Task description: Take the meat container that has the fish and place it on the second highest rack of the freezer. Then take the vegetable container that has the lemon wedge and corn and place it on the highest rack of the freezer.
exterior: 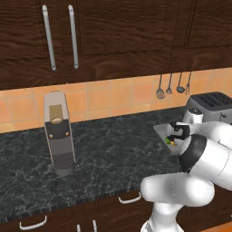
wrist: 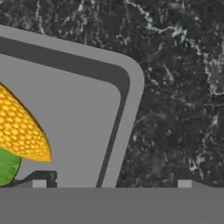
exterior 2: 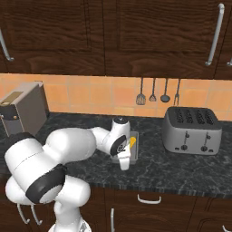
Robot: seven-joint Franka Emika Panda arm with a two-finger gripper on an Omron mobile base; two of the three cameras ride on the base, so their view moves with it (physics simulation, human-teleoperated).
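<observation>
Left base view: white arm's end effector [exterior: 174, 136] hangs over a grey rectangular metal tray [exterior: 161, 131] on the dark speckled stone worktop [exterior: 104, 158], green lemon wedge [exterior: 168, 141] just below it. Right base view: end effector [exterior 2: 124, 159] low at the tray's near edge, yellow corn cob [exterior 2: 132, 143] just beyond, silver toaster [exterior 2: 192, 130] well apart. Hand view: fingertips [wrist: 39, 183] spread wide astride the tray's rim [wrist: 131, 109], corn [wrist: 22, 129] and wedge [wrist: 8, 166] inside.

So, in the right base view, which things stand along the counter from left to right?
coffee machine → vegetable container with the corn, partly behind the arm → toaster. Utensils hang on the wall above, between container and toaster.
</observation>
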